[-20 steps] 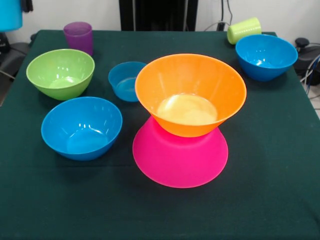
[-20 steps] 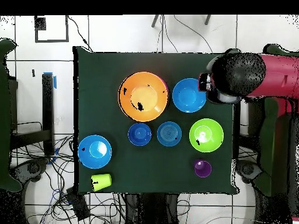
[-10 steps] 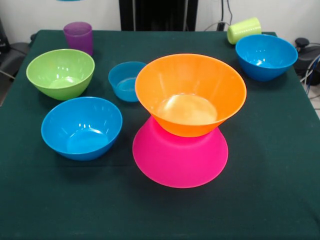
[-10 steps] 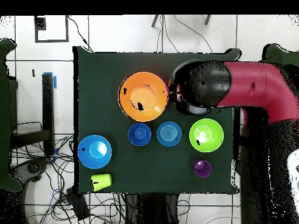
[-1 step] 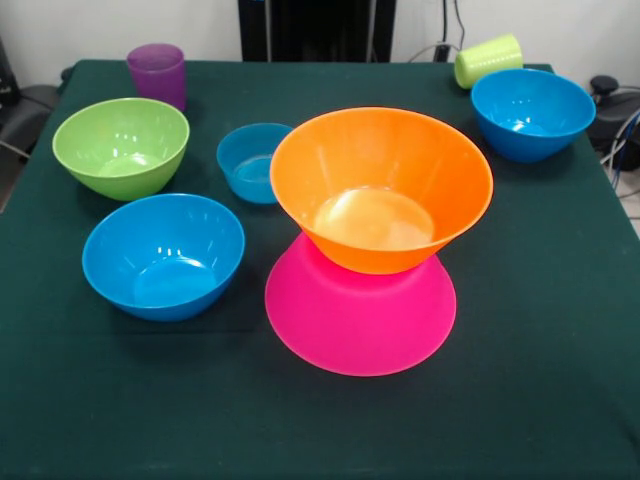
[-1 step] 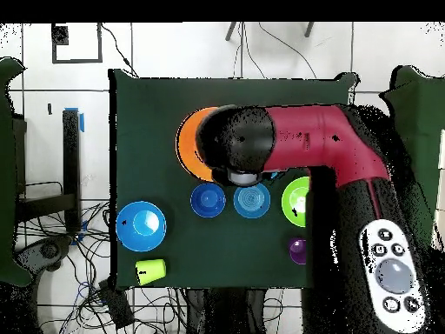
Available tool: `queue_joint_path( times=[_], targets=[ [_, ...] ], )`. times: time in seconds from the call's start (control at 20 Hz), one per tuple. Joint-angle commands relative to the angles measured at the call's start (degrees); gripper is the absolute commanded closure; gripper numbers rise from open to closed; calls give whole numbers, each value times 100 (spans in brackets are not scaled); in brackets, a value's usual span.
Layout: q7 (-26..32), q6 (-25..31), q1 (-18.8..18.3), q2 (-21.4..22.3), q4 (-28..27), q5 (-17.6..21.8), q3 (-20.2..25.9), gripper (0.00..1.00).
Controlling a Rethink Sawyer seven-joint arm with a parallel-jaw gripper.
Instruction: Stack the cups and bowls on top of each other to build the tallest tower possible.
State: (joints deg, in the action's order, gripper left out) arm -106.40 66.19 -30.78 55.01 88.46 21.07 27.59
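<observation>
Bowl of orange (image 5: 381, 188) stacked upright on upside-down pink bowl (image 5: 360, 320), mid-table. Red arm (image 6: 304, 148) stretched over both, seen from above. Gripper (image 6: 243, 177) probably tucked under arm; wide or narrow, could not tell.

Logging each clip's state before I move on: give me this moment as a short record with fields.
tower: orange bowl upright on the upturned pink bowl, two pieces
medium bowls: green bowl, nearer blue bowl, farther blue bowl, all upright, apart on the table
small bowls: dark-blue bowl and light-blue bowl side by side, unstacked
cups: purple cup upright; yellow-green cup on its side
arm: over the tower in the overhead view
</observation>
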Motion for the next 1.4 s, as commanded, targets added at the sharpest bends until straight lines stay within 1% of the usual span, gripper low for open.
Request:
queue_joint_path(
  times=[0.05, 0.35, 0.6, 0.8, 1.0, 1.25, 1.4],
  targets=[
    [-1276, -607, 345, -216, 696, -1, -512, 100],
    [-1612, -1301, 580, -417, 904, 181, -735, 100],
    [-1743, -1376, 764, -653, 750, 211, -914, 100],
    [-1879, -1596, 931, -842, 673, 234, -1083, 100],
    [-2049, -1787, 1127, -844, 731, 211, -1282, 100],
    [-2176, -1987, 1343, -1007, 684, 101, -1483, 100],
    [-2241, -2072, 1481, -1023, 679, 36, -1604, 100]
  ],
)
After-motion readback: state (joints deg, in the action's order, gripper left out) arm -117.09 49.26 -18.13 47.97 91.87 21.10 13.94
